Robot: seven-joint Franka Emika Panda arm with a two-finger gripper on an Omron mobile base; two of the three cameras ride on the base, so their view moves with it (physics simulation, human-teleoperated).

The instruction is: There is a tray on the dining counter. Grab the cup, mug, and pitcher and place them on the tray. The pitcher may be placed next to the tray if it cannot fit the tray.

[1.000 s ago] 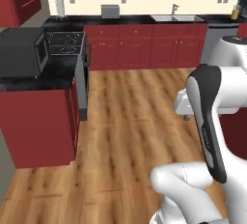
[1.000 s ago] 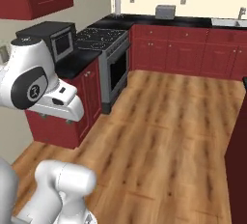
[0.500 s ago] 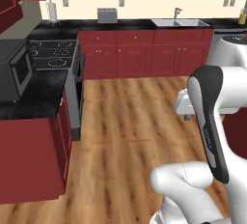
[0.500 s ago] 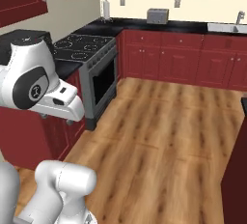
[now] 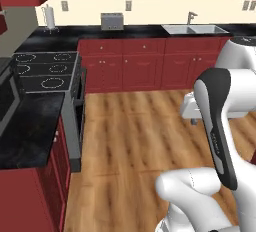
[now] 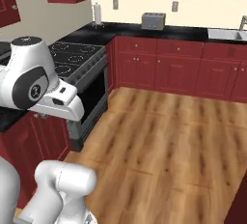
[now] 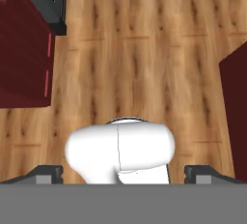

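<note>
Neither the tray nor any of the three vessels is in sight, so which way they lie from the hand cannot be told. The two-finger gripper (image 7: 123,175) points down at bare wooden plank floor (image 7: 144,49), its dark fingertips (image 7: 48,174) spread as wide as they go, holding nothing.

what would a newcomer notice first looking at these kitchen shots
Probably the big white robot arm bulking up the near foreground over a wide wood floor. Next, the wall of dark red cabinets under a black counter, with a toaster and a sink on the back run. A black stove sits at the left side, and in the hand view the gripper hangs open over the floor.
</note>
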